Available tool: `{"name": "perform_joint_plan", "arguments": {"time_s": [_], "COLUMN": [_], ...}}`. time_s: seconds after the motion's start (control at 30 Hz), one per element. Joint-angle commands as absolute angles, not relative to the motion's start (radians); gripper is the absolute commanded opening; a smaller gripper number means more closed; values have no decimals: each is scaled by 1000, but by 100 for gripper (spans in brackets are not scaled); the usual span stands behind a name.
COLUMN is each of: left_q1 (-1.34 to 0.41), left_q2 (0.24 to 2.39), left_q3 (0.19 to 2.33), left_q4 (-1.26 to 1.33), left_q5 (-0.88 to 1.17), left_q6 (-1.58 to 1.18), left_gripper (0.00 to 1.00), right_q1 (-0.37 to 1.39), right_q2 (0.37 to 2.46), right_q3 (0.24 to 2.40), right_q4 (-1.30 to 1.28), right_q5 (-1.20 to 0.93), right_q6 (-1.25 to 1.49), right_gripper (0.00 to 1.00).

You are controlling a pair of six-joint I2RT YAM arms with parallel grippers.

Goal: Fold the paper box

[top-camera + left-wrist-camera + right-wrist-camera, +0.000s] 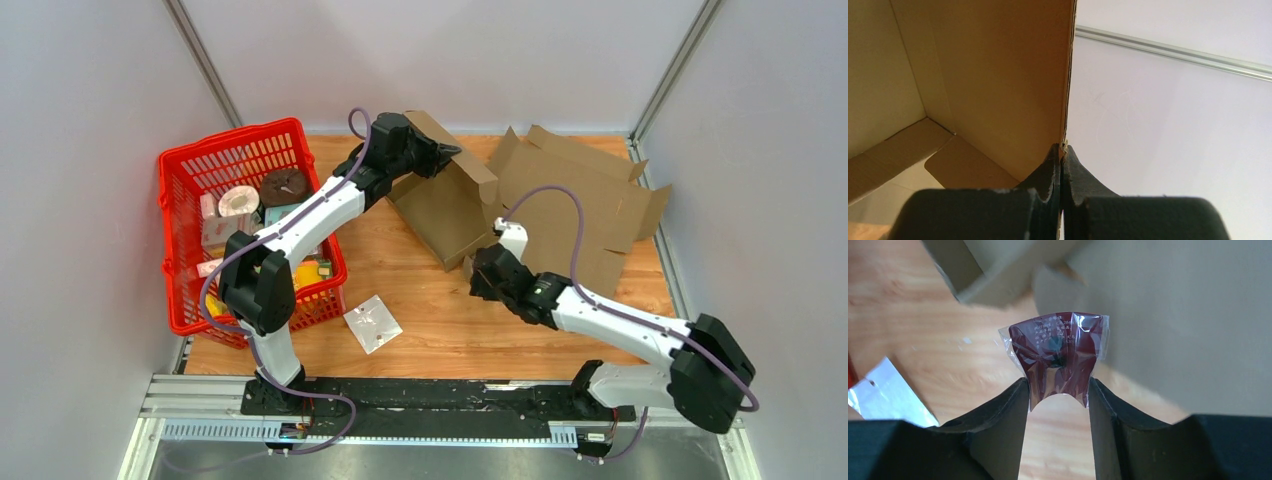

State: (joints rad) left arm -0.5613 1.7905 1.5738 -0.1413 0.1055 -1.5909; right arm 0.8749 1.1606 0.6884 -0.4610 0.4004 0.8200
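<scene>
The left gripper (pixel 1062 152) is pressed together on the thin edge of an upright flap of the brown cardboard box (pixel 998 75), the flap's edge running straight up from between the fingertips. In the top view this gripper (pixel 447 154) reaches toward the far edge of the wooden table (pixel 430 315). There the brown cardboard box (pixel 570 190) lies mostly flat toward the far right corner, with its left part lifted into a half-raised wall.

The right gripper (pixel 1058 387) pinches a small dark red packet in clear plastic wrap (pixel 1055 357) by its lower end. White print runs across the wrap, too blurred to read. Behind it lies a cardboard panel (pixel 1173 315), out of focus. From above, the right gripper (pixel 481 268) sits at the near edge of the cardboard, and the packet cannot be made out there.

A crinkled silver foil pouch (pixel 372 322) lies on the wood nearer the front edge, and is cut off at the left of the right wrist view (pixel 878 395). A red plastic basket (pixel 190 200) of assorted goods stands at the left edge; their labels are illegible.
</scene>
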Motion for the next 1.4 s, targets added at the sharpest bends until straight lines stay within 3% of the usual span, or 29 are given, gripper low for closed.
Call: {"name": "perform_joint_plan", "arguments": {"time_s": [0.0,0.27,0.4,0.47,0.5,0.6,0.73,0.87,1.13,1.37], "left_q1": [-555,-528,-523,-522,-522,-519,-517,-517,-517,-517], "left_q2": [1789,1805,1799,1799,1799,1796,1793,1793,1789,1790], "left_q3": [1614,1612,1606,1605,1606,1603,1594,1592,1585,1585], "left_q4": [-132,-123,-123,-121,-121,-115,-114,-115,-106,-114], "left_q5": [140,207,207,206,206,198,193,183,181,183], "left_q6": [-1603,-1643,-1641,-1641,-1641,-1640,-1640,-1634,-1629,-1628], "left_gripper": [0,0,0,0,0,0,0,0,0,0], "right_q1": [879,822,807,819,824,850,876,873,858,845], "right_q2": [1270,1514,1624,1602,1545,1432,1197,1103,1265,1393], "right_q3": [782,917,1018,988,965,875,789,746,919,916], "right_q4": [-24,264,266,265,268,215,78,14,-25,204], "right_q5": [509,529,563,563,568,539,502,574,796,960], "right_q6": [474,157,80,72,69,71,158,242,302,206], "right_gripper": [49,55,74,80,92,98,98,98,95,81]}}
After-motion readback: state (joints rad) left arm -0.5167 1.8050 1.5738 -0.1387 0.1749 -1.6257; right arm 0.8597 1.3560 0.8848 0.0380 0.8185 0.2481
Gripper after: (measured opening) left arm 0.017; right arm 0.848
